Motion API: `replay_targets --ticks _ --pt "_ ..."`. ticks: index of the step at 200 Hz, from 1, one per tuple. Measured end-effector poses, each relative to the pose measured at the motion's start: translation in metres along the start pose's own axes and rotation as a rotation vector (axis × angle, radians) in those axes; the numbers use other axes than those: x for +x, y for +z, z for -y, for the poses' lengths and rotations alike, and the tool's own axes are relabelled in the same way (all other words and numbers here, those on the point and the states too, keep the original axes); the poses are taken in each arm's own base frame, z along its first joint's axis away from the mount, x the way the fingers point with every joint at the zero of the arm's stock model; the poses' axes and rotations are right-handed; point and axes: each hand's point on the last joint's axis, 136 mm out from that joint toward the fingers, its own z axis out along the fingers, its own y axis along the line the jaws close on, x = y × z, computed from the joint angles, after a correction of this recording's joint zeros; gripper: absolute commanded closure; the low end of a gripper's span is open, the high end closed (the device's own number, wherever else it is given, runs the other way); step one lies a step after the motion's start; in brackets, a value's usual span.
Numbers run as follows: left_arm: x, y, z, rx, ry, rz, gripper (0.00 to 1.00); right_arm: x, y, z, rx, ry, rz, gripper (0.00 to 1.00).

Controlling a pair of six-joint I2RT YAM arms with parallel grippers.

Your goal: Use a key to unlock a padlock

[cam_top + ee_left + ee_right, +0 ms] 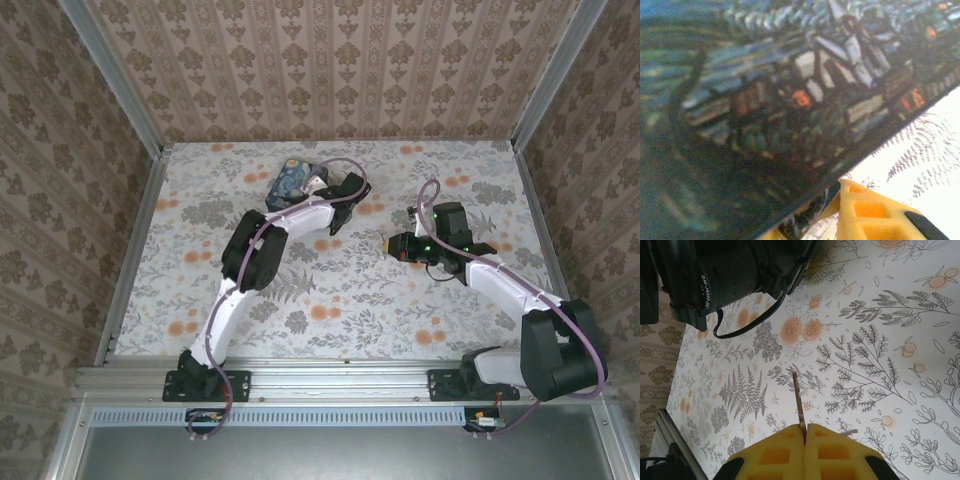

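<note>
The key [798, 400] is a thin dark metal blade sticking out from my right gripper [804, 431], which is shut on its head above the floral cloth. From above, that right gripper [391, 243] hovers right of centre, pointing left. My left gripper [320, 187] is pressed against the dark-blue painted box [289, 180] at the back. In the left wrist view the box [790, 100] looms close and blurred, with one yellow finger [875, 212] at the lower right. A small dark, shiny thing [802, 225] lies between the fingers under the box edge. Whether it is the padlock is unclear.
The flower-printed table [340, 300] is fenced by wallpapered walls [60, 200] on three sides, with a metal rail [330, 375] along the near edge. A black motor housing with a cable loop [730, 275] on the left arm hangs ahead of the right gripper.
</note>
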Motion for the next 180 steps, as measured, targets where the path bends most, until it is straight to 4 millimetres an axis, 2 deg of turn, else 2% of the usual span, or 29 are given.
replay_targets --ticks 29,52,71,91,130,148,180 --pt "0.003 -0.009 -0.01 0.072 0.028 -0.076 0.86 0.001 0.001 0.001 -0.002 -0.005 -0.007 1.0" --pt "0.005 -0.026 -0.036 0.112 0.083 -0.157 0.93 0.002 0.002 0.001 -0.002 -0.006 -0.009 1.0" --pt "0.008 -0.041 -0.062 0.149 0.116 -0.228 0.93 0.002 0.002 0.001 -0.002 -0.005 -0.01 1.0" --pt "0.012 -0.052 -0.078 0.229 0.122 -0.301 0.94 0.003 0.002 -0.001 -0.004 -0.008 -0.013 1.0" --pt "0.022 -0.068 -0.075 0.416 0.162 -0.434 0.96 0.019 0.009 -0.016 -0.029 -0.045 -0.073 1.0" --pt "0.031 -0.081 -0.065 0.504 0.216 -0.499 1.0 0.03 0.013 -0.027 -0.05 -0.075 -0.108 1.0" --pt "0.035 -0.105 -0.057 0.633 0.278 -0.593 1.0 0.041 0.015 -0.041 -0.105 -0.09 -0.149 1.0"
